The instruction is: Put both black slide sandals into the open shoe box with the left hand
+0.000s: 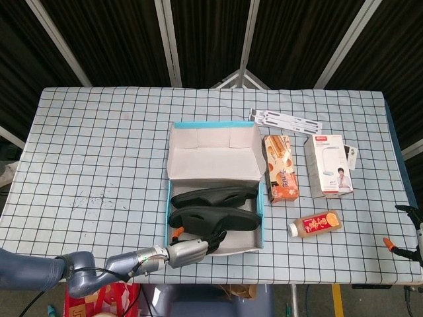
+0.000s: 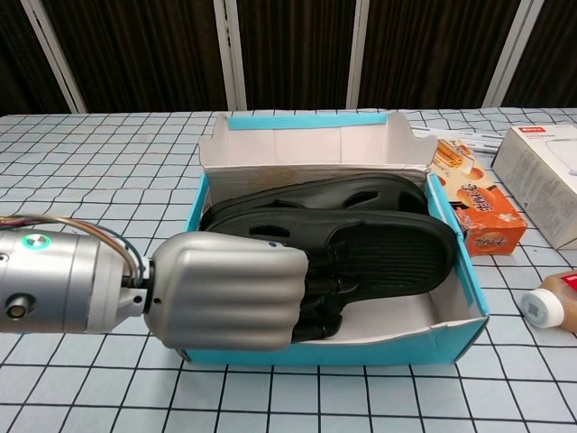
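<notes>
Both black slide sandals lie inside the open shoe box [image 1: 213, 158]: the far sandal [image 2: 347, 191] flat along the box's 12 o'clock side, the near sandal [image 2: 397, 251] overlapping it at 6 o'clock. The left hand [image 2: 230, 290] is beside the near sandal's toe end at the box's 7 o'clock corner, its fingers [image 2: 325, 271] loosely open beside the strap. The box sits mid-surface [image 1: 99, 145]. At its 3 o'clock stand an orange carton [image 1: 280, 168] and a white box [image 1: 330, 165]; a bottle [image 1: 316, 223] lies at 4 o'clock.
</notes>
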{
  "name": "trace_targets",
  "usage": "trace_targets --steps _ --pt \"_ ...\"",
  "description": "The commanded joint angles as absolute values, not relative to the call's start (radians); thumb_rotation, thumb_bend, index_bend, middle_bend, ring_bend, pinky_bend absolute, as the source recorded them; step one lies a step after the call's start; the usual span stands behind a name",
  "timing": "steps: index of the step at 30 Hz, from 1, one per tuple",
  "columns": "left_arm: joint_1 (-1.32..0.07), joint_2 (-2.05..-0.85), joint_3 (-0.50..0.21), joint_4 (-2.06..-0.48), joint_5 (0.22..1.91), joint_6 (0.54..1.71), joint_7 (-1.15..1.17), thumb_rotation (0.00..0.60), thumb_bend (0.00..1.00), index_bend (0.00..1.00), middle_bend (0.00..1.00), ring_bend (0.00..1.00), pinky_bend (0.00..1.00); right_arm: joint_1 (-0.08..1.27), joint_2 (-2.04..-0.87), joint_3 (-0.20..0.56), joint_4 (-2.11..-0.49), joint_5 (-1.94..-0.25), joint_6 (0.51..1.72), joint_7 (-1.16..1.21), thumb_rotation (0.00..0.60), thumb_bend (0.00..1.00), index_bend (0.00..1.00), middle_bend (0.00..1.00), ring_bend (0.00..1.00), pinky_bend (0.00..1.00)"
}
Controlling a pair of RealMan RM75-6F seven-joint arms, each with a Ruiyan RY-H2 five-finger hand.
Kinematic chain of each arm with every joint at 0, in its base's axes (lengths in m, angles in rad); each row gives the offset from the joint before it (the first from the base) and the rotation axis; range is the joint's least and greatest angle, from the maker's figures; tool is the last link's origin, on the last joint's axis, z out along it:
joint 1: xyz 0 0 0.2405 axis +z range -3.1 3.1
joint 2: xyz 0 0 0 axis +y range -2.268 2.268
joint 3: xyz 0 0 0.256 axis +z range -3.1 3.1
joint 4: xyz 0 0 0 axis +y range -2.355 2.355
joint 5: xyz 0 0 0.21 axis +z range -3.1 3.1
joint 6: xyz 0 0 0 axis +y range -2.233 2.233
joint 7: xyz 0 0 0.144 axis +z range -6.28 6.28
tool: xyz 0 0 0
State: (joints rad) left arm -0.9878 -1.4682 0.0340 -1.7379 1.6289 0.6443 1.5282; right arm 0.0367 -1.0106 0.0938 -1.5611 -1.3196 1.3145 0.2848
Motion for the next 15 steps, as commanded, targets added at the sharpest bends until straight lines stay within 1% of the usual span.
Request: trace_targets --steps 1,10,13,15 --pt "-0.985 -1.477 0.038 -1.725 1.626 0.643 1.515 0.6 0.49 0.1 0.37 0.06 0.14 0.036 -1.01 0.094 -1.561 -1.32 1.315 0.286 0.6 0.23 0.26 0.25 0.26 0.21" --pt "-0.981 -1.492 0.045 -1.701 1.606 0.63 1.504 0.6 0.49 0.1 0.37 0.06 0.14 0.036 -1.01 0.094 -1.562 -1.32 1.316 0.285 0.6 0.23 0.26 0.25 0.26 0.21" --pt "-0.98 -1.491 0.041 -1.703 1.611 0.64 1.504 0.6 0.42 0.1 0.36 0.06 0.14 0.036 -1.01 0.094 -1.562 -1.32 1.314 0.284 0.6 0.23 0.26 0.25 0.26 0.21" --pt "-0.977 -1.488 0.039 -1.707 1.615 0.654 1.502 0.6 0.38 0.09 0.34 0.06 0.14 0.037 -1.01 0.094 -1.562 -1.32 1.314 0.283 0.6 0.23 0.26 0.25 0.26 0.21"
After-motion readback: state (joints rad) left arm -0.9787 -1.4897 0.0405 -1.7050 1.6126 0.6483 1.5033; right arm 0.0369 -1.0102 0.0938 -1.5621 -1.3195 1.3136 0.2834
